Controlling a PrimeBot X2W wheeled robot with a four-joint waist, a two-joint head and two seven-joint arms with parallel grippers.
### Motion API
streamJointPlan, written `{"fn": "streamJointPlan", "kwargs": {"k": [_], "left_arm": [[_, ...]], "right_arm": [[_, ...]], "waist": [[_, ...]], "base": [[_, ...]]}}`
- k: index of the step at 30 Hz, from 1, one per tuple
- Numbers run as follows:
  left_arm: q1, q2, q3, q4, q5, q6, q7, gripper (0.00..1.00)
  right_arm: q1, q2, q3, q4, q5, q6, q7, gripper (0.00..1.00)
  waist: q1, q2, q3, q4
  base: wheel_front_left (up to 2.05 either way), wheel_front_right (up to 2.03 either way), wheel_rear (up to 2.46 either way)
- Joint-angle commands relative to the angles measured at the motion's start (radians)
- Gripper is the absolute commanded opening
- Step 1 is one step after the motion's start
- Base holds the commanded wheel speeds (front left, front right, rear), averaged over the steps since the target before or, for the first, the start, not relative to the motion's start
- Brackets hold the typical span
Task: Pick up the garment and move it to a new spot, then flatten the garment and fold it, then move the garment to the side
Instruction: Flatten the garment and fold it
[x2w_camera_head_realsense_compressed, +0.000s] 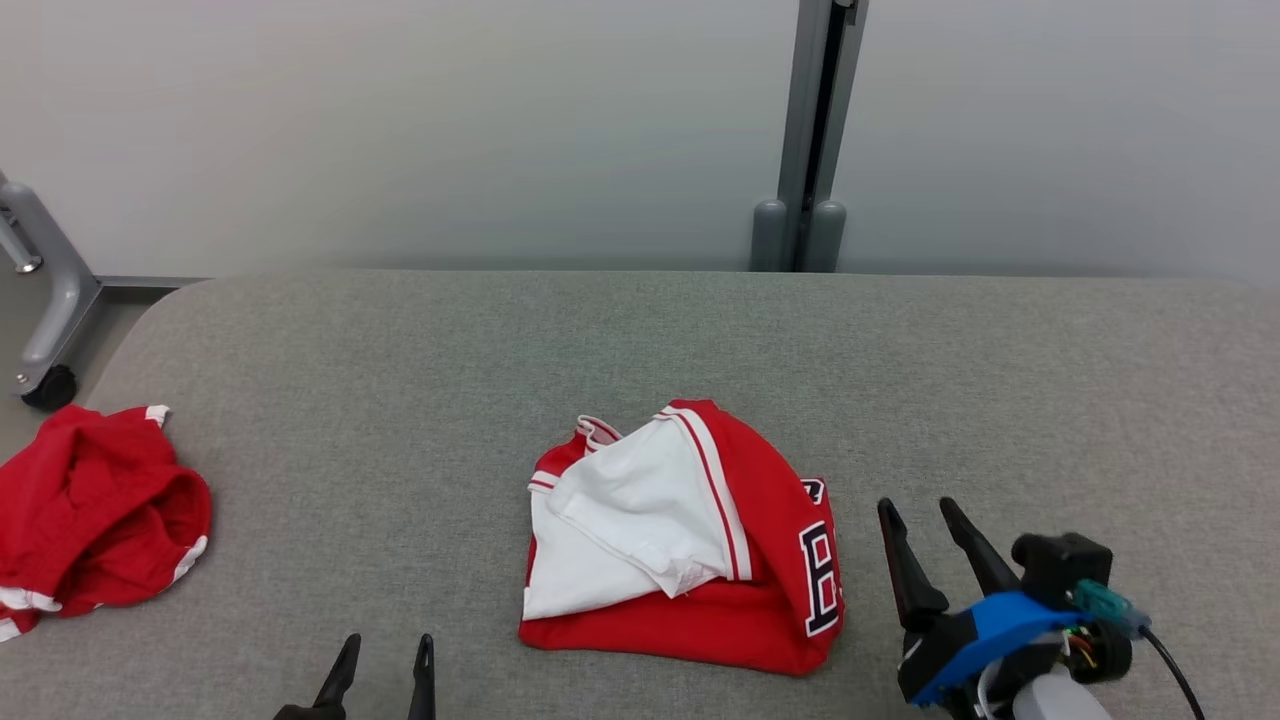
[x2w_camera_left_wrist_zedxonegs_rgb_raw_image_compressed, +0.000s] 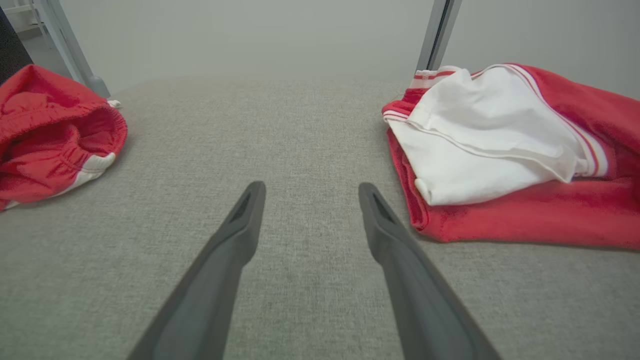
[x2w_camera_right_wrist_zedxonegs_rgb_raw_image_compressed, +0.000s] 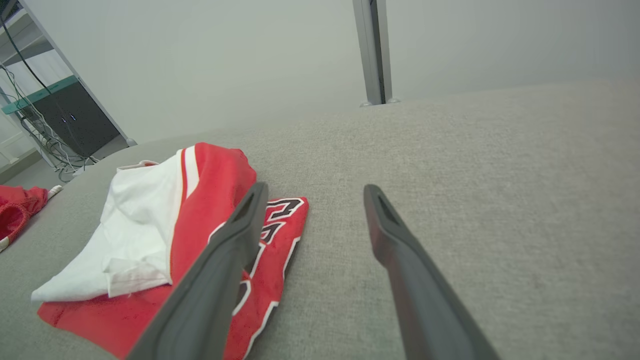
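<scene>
A red garment (x2w_camera_head_realsense_compressed: 690, 540) with a white panel on top and black-and-white lettering lies in a loose fold at the middle of the grey table (x2w_camera_head_realsense_compressed: 500, 340). My left gripper (x2w_camera_head_realsense_compressed: 390, 640) stands open near the front edge, to the garment's left and apart from it. In the left wrist view the left gripper (x2w_camera_left_wrist_zedxonegs_rgb_raw_image_compressed: 310, 187) points past the garment (x2w_camera_left_wrist_zedxonegs_rgb_raw_image_compressed: 500, 150), with nothing between its fingers. My right gripper (x2w_camera_head_realsense_compressed: 916, 505) is open just right of the garment's lettered edge. In the right wrist view the right gripper (x2w_camera_right_wrist_zedxonegs_rgb_raw_image_compressed: 315, 187) hovers over the table beside the garment (x2w_camera_right_wrist_zedxonegs_rgb_raw_image_compressed: 150, 235).
A second red garment (x2w_camera_head_realsense_compressed: 90, 510) with white trim lies crumpled at the table's left edge. A grey post (x2w_camera_head_realsense_compressed: 810, 140) stands behind the table against the wall. A wheeled metal frame (x2w_camera_head_realsense_compressed: 50, 290) sits off the far left corner. Bare cloth surface stretches to the right.
</scene>
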Motion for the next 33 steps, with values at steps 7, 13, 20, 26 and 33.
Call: {"fn": "streamJointPlan", "kwargs": {"k": [7, 13, 20, 26, 33], "left_arm": [[-0.037, 0.005, -0.016, 0.010, -0.003, -0.009, 0.000, 1.00], [-0.062, 0.013, -0.051, 0.018, -0.015, -0.007, 0.000, 1.00], [-0.077, 0.025, -0.082, 0.022, -0.041, -0.007, 0.000, 1.00], [-0.092, 0.035, -0.097, 0.022, -0.058, -0.007, 0.000, 1.00], [-0.117, 0.040, -0.109, 0.021, -0.069, -0.007, 0.000, 1.00]], "right_arm": [[-0.234, -0.003, 0.097, 0.139, 0.055, 0.000, 0.052, 1.00], [-0.361, -0.003, 0.134, 0.262, 0.114, 0.000, 0.119, 1.00], [-0.441, -0.003, 0.137, 0.391, 0.155, 0.000, 0.169, 1.00], [-0.478, -0.003, 0.190, 0.451, 0.231, 0.000, 0.209, 1.00], [-0.495, -0.003, 0.265, 0.461, 0.285, 0.000, 0.175, 0.00]], "waist": [[0.0000, 0.0000, 0.045, 0.067], [0.0000, 0.0000, 0.074, 0.110], [0.0000, 0.0000, 0.097, 0.133], [0.0000, 0.0000, 0.122, 0.140], [0.0000, 0.0000, 0.138, 0.143]], "base": [[0.00, 0.00, 0.00], [0.00, 0.00, 0.00], [0.00, 0.00, 0.00], [0.00, 0.00, 0.00], [0.00, 0.00, 0.00]]}}
